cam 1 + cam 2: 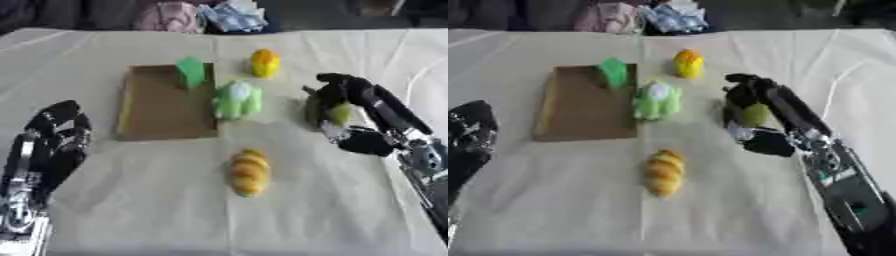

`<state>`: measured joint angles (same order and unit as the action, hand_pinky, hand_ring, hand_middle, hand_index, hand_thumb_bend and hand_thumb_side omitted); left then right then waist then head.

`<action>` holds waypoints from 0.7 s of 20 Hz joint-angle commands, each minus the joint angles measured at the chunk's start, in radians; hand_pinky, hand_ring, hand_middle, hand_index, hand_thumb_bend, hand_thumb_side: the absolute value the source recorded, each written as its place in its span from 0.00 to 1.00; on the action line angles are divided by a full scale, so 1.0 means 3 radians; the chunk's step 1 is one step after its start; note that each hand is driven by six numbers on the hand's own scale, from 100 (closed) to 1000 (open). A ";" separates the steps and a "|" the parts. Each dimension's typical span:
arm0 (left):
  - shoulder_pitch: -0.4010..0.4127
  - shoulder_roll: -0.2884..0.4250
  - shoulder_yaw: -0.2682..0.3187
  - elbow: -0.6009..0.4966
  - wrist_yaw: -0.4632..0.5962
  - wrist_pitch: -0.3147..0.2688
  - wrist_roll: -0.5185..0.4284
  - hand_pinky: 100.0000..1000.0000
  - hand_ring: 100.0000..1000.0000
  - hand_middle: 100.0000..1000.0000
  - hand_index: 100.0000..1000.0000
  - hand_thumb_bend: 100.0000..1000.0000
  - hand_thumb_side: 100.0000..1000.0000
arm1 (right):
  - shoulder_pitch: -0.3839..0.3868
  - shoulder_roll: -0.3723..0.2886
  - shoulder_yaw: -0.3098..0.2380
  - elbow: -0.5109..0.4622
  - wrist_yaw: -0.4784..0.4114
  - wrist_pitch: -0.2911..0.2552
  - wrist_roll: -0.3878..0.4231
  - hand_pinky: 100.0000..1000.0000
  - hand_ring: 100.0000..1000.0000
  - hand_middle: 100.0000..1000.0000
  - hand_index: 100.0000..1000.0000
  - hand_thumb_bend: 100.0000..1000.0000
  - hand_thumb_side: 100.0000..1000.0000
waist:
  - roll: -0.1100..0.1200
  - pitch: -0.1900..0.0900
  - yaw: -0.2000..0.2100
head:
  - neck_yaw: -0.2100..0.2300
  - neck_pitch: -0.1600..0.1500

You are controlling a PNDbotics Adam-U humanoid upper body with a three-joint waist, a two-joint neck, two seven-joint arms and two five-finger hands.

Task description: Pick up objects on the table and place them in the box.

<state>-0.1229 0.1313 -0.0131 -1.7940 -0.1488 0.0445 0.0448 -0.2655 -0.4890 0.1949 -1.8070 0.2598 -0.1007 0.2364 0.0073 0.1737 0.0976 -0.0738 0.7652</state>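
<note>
The right hand (346, 107) has its fingers curled round a small yellow-green object (337, 114), which may be a round fruit toy, though the blur hides its shape. It sits to the right of the flat brown box (166, 102), well apart from it, low over the cloth-covered worktop (131, 200). One green block (190, 71) stands on the box's far right corner. One light green soft toy (236, 100) lies just beside the box's right edge. One yellow-orange object (264, 63) lies beyond the box's far right corner. One striped yellow-orange piece (248, 171) lies nearer than the box, off its near right corner. The left hand (54, 145) rests left of the box, fingers relaxed and up, holding nothing.
</note>
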 commanded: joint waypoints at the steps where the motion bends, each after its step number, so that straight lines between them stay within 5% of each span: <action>1: -0.0011 0.0043 -0.0002 -0.0045 0.0004 -0.0003 -0.0010 0.70 0.82 0.71 0.78 0.07 0.25 | -0.0103 -0.0152 0.0060 -0.0076 -0.0045 -0.0007 0.0120 0.64 0.64 0.63 0.88 0.00 0.20 | -0.0040 -0.0088 0.0005 | -0.0012 0.0016; 14: -0.0001 0.0055 -0.0012 -0.0042 0.0006 -0.0004 -0.0024 0.70 0.82 0.71 0.78 0.08 0.26 | -0.0449 -0.0318 0.0351 -0.0038 -0.0006 -0.0052 0.0536 0.66 0.66 0.65 0.90 0.00 0.19 | -0.0048 -0.0104 0.0014 | -0.0023 0.0016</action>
<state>-0.1187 0.1322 -0.0148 -1.7939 -0.1488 0.0460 0.0415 -0.3840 -0.5534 0.2959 -1.8067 0.2548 -0.1127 0.3810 0.0059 0.1710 0.1006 -0.0774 0.7652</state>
